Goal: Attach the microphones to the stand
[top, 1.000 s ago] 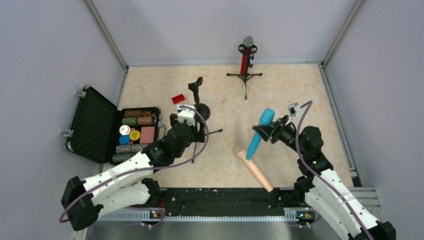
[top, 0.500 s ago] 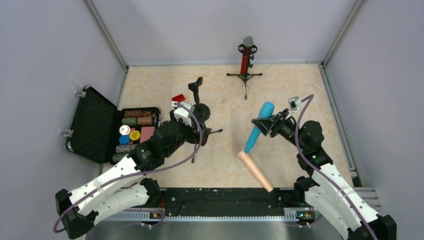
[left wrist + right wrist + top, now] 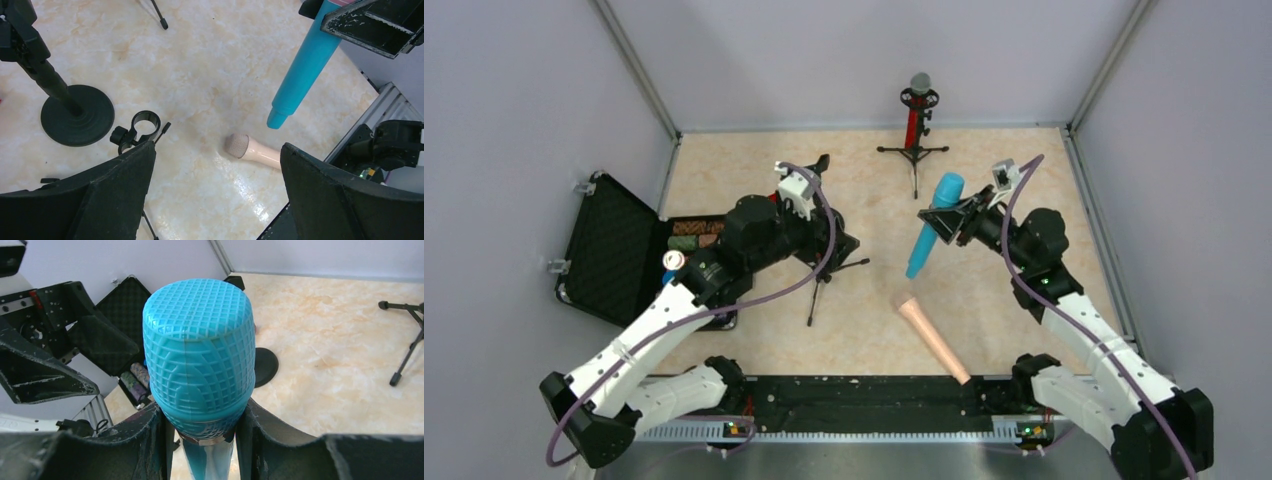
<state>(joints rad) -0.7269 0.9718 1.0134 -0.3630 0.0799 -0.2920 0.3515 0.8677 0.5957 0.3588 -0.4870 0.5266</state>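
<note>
Your left arm (image 3: 649,335) and right arm (image 3: 1094,340) wear white shells, black joints and a purple cable (image 3: 833,250) each. Your left gripper (image 3: 217,146) and right gripper (image 3: 202,410) have scuffed black wedge fingers (image 3: 110,195).

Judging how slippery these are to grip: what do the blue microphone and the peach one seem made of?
Blue microphone: likely moulded plastic, one colour but for a thin pinkish-silver band at the neck, head a solid embossed grid rather than wire mesh, soft sheen. Peach microphone: probably plastic too, smooth satin body; head finely textured, too small to tell mesh from moulding.
</note>
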